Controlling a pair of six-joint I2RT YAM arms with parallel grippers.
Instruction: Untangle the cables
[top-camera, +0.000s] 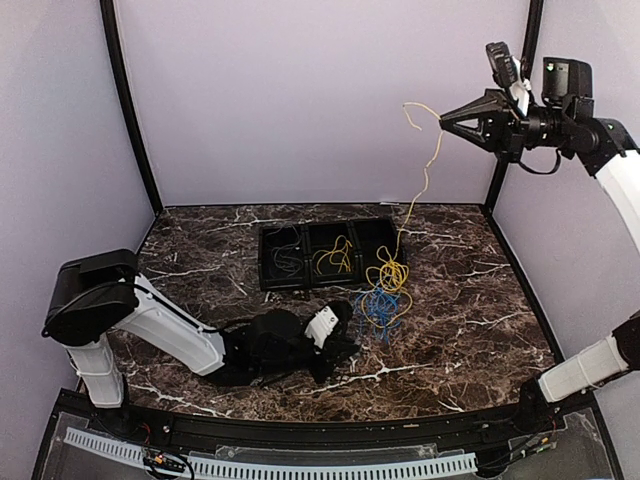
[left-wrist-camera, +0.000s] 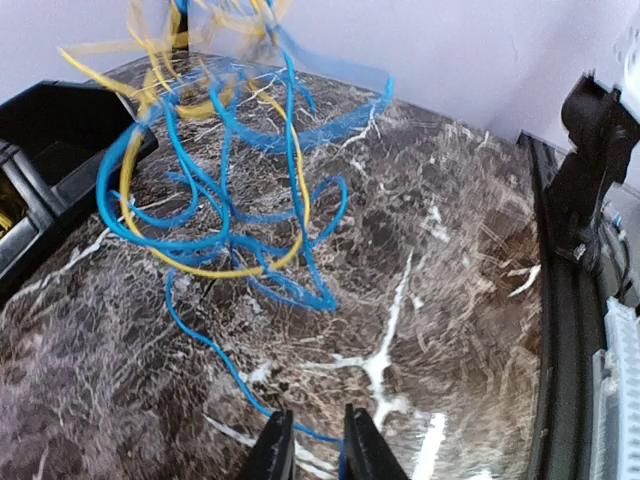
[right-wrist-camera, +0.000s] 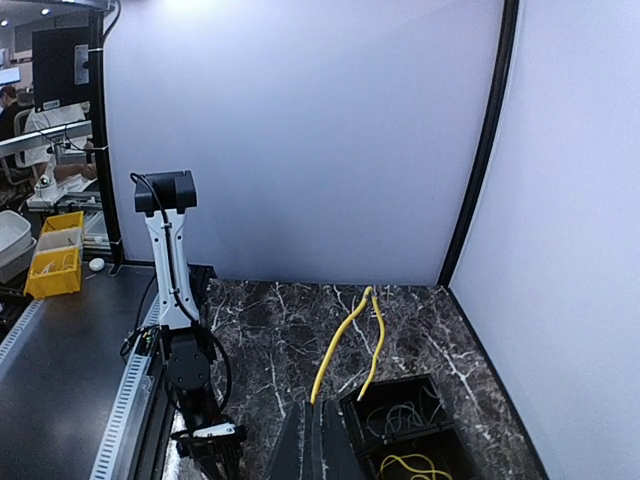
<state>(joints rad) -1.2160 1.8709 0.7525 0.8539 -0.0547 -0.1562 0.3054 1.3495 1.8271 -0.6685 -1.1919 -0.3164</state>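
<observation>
cables (top-camera: 386, 288): yellow and blue loops in one knot on the marble table (top-camera: 470, 300), lying just off the right front corner of the black tray (top-camera: 263, 255). one yellow strand (top-camera: 432, 165) rises from the knot to the right gripper (top-camera: 441, 120), which is held high near the right wall. its fingers are together and clamped on that strand, and the free end curls out past the tip. left gripper (top-camera: 350, 335) is low over the table, just left of the knot. wrist view: its fingers (left-wrist-camera: 272, 450) stand a little apart, and a blue strand (left-wrist-camera: 215, 345) trails from the knot into the gap, which is wider than the strand. tray: middle compartment has yellow wires, left compartment darker ones.
</observation>
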